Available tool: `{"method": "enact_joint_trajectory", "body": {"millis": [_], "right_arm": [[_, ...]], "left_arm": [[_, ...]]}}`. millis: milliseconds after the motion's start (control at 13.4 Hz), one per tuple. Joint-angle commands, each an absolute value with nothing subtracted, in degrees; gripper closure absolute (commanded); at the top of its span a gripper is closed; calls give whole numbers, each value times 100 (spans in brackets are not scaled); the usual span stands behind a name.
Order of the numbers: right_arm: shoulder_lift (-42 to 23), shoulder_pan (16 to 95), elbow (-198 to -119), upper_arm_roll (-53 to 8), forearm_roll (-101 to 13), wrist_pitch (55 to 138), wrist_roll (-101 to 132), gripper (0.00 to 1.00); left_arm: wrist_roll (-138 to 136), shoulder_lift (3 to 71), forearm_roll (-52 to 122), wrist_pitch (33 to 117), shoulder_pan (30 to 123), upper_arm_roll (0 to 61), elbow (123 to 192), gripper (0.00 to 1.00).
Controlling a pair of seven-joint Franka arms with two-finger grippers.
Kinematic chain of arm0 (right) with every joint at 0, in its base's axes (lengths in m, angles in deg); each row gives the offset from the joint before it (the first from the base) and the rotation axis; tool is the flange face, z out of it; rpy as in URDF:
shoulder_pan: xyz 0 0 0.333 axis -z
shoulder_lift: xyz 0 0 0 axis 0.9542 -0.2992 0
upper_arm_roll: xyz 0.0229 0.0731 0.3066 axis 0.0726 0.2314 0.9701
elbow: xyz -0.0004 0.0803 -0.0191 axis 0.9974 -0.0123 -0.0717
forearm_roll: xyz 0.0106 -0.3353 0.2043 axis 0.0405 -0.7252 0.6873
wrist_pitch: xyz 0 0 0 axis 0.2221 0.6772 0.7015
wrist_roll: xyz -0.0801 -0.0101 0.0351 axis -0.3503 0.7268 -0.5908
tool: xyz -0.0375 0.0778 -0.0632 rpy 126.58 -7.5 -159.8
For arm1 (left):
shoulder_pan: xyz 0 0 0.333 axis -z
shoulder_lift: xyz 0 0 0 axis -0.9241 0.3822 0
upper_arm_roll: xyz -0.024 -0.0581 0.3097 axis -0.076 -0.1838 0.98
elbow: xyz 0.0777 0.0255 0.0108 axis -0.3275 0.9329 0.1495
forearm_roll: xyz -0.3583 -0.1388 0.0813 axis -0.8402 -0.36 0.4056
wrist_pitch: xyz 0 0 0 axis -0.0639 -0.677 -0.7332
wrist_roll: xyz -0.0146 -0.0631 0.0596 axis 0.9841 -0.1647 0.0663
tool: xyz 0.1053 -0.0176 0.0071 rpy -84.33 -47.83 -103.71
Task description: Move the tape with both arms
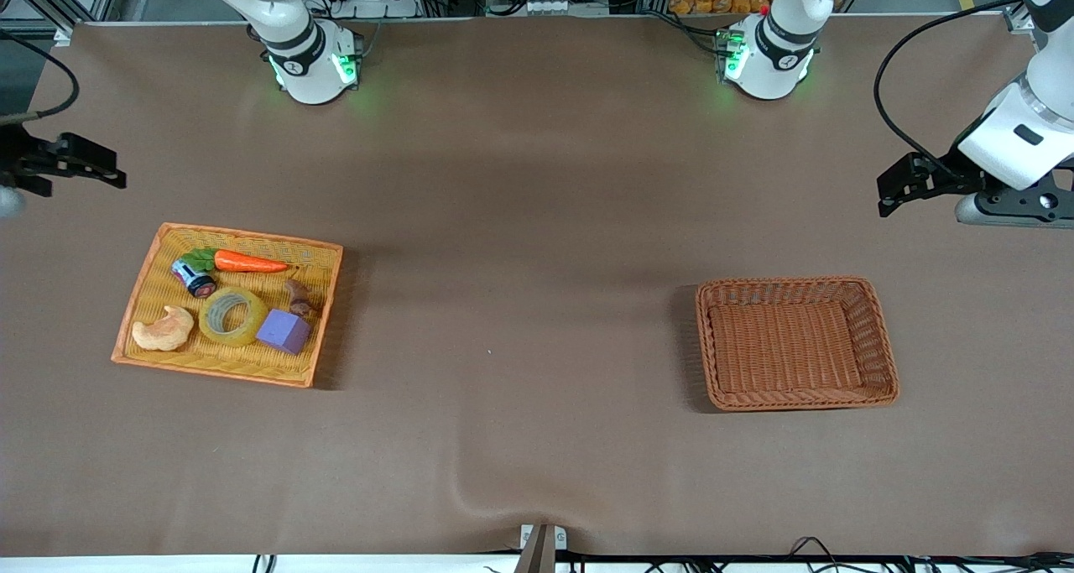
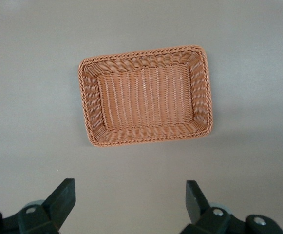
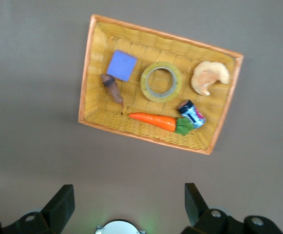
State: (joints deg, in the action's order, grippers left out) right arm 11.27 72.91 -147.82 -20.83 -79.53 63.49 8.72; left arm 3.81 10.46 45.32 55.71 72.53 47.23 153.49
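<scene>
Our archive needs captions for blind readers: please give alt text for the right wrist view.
A yellow tray on a brown table holds the tape lying flat among a purple block, croissant, carrot, small can and brown piece. The right tool hangs open above the table beside it.

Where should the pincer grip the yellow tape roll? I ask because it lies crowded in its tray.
The tape lies flat in the yellow tray, hole up, between the croissant and the purple block. Probably best to come straight down with the open right pincer, one finger in the hole and one outside, pinching the wall on the carrot side, where there looks to be more room.
</scene>
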Motion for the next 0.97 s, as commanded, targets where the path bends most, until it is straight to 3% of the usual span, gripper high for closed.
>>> {"method": "enact_joint_trajectory", "body": {"millis": [0,150,374,598,897], "right_arm": [[1166,7329,-15257,-2079,-7825,6901,250,0],[1184,7486,-15994,-2106,-7816,7997,-121,0],[1079,7444,-16751,-2097,-7816,8966,-280,0],[1105,7014,-17850,-2088,-7834,10336,-658,0],[649,7012,-18344,-2079,-7834,11120,-1123,0]], "left_arm": [[325,1129,4515,5517,7280,4727,15221,0],[333,1138,4515,5509,7280,4727,15212,0],[316,1411,4515,5509,7280,4727,15212,0],[325,1419,4515,5517,7280,4727,15212,0],[368,1585,4498,5509,7193,4735,15221,0]]}}
